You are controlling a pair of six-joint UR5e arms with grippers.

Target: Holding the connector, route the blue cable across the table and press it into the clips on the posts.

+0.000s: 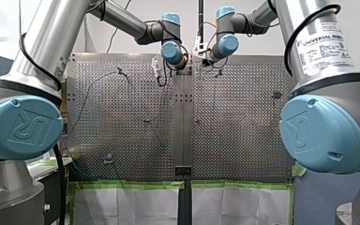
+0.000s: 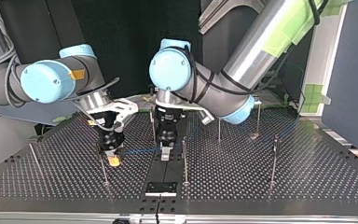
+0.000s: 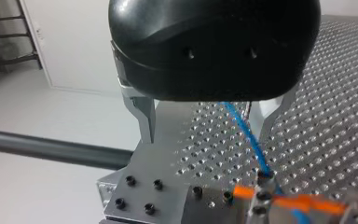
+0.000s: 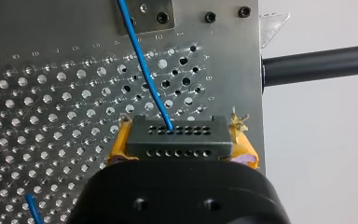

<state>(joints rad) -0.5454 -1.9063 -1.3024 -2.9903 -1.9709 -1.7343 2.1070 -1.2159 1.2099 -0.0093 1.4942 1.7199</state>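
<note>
My right gripper (image 4: 182, 145) is shut on the dark grey connector (image 4: 177, 127), which sits between its yellow pads (image 4: 118, 144). The blue cable (image 4: 142, 60) leaves the connector and runs away over the perforated plate. In the top view this gripper (image 2: 113, 160) hangs low over the table, left of centre. My left gripper (image 3: 206, 137) stands open, its metal fingers (image 3: 145, 116) on either side of the blue cable (image 3: 244, 130) without touching it. In the top view it (image 2: 165, 153) is at the centre, with the cable (image 2: 137, 150) stretched between the two grippers.
Thin upright posts stand on the table: one (image 2: 184, 161) just beside my left gripper, one (image 2: 104, 170) near my right gripper, others (image 2: 274, 161) (image 2: 219, 130) further to the top view's right. A black plate (image 2: 161, 187) is bolted at the near edge.
</note>
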